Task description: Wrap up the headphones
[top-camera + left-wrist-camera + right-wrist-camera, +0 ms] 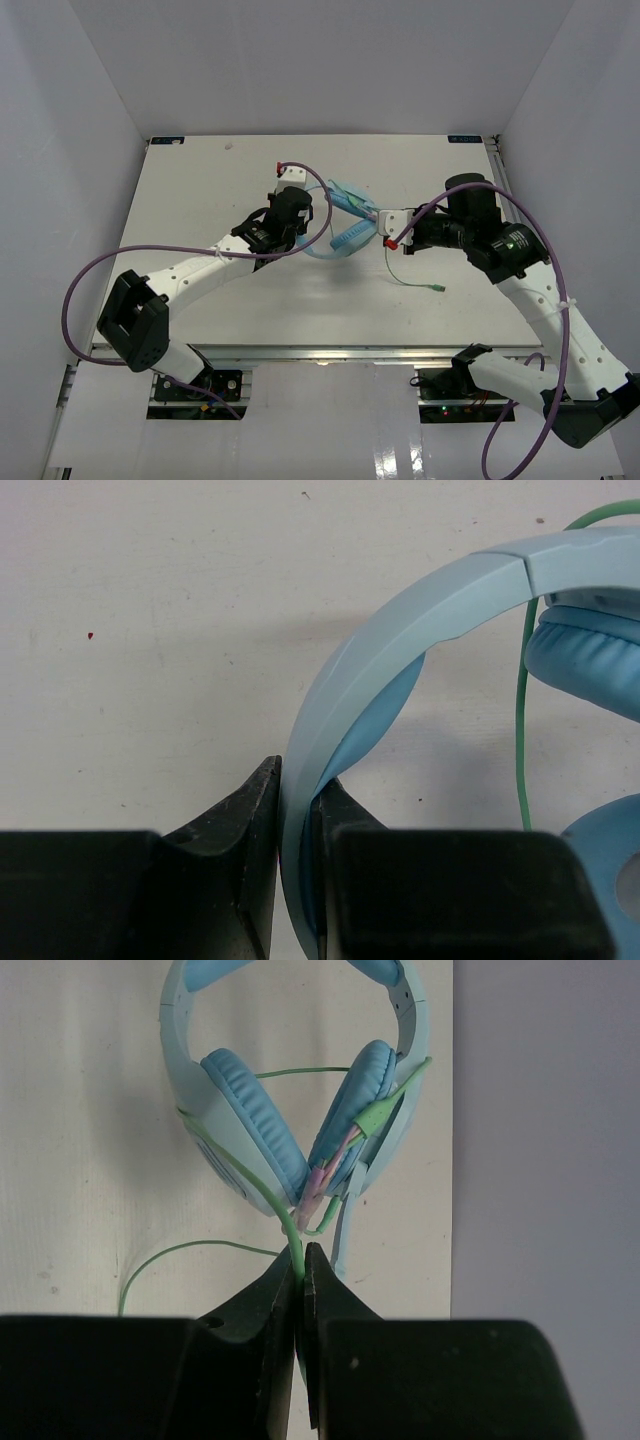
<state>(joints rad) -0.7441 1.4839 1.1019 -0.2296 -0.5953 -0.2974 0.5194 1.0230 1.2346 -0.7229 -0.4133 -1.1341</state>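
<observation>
Left wrist: headphones [400, 620] in end effector [300, 782]

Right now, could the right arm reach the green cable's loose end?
Probably: the plug end lies uncovered close by, but the right gripper is shut on the cable and must release first.

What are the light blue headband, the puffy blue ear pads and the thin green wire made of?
The light blue headband looks like hard plastic, smooth and matte, with a seam. The puffy blue ear pads seem foam under soft leatherette, wrinkled at the edge. The thin green wire is probably rubbery-coated cord; it bends in loose curves.
</observation>
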